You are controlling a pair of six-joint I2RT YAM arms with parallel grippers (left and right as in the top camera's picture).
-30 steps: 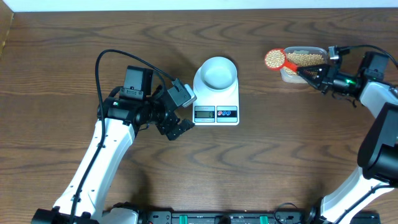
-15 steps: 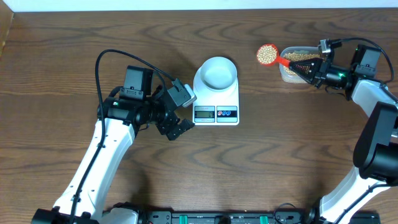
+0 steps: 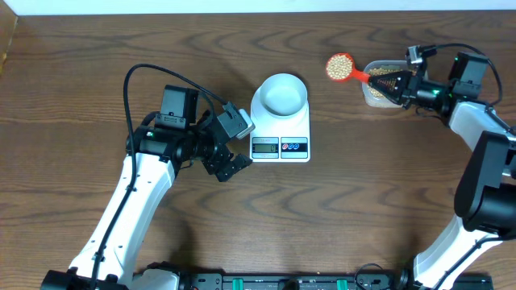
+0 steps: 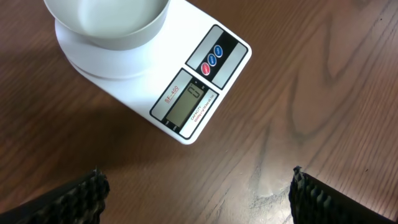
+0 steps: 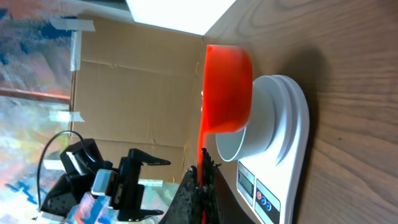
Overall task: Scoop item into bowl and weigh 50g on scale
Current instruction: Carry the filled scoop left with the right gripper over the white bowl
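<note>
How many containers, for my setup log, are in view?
2: the bowl on the scale, and the tub at far right, partly under the right gripper holding the scoop.

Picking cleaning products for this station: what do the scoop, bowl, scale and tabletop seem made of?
The scoop looks like glossy orange-red plastic: uniform colour, soft sheen. The bowl is smooth plain white; plastic or ceramic, cannot tell. The scale seems moulded white plastic: rounded corners, printed button panel. The tabletop shows dark wood grain, slight sheen; solid wood or laminate unclear.
</note>
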